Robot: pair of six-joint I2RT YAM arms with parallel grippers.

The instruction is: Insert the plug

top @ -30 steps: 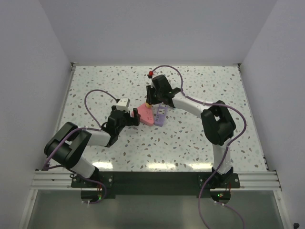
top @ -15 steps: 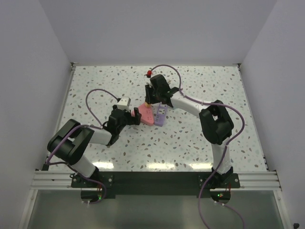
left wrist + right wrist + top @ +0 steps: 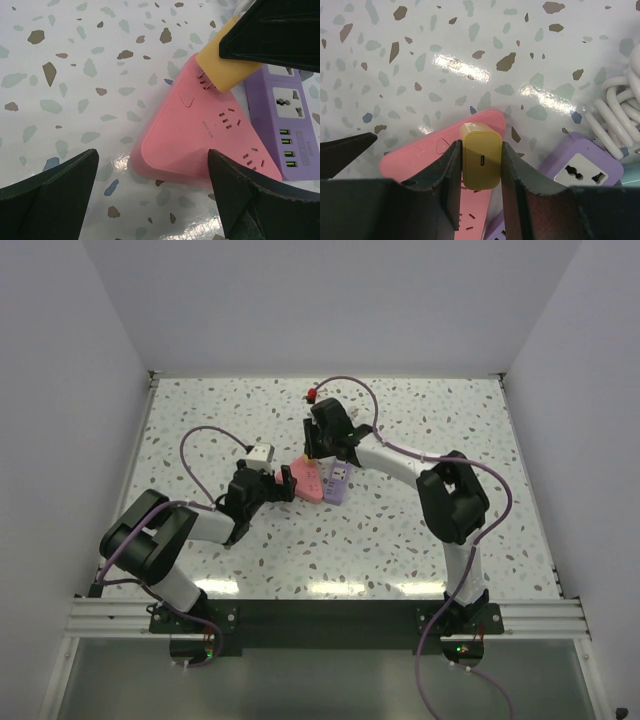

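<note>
We hold the plug (image 3: 480,161), a smooth yellow rounded block, clamped between our right gripper (image 3: 480,167) fingers, its tip tilted onto the slots of the glossy pink power strip (image 3: 200,145), a rounded triangle. Our left gripper (image 3: 152,165) fingers stand apart, flanking that strip's near edge. A purple strip (image 3: 290,125) lies just beside it on the speckled table (image 3: 75,75).

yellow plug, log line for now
right gripper shut on yellow rectangular plug | plug tilted at pink triangular power strip socket | left gripper open
</note>
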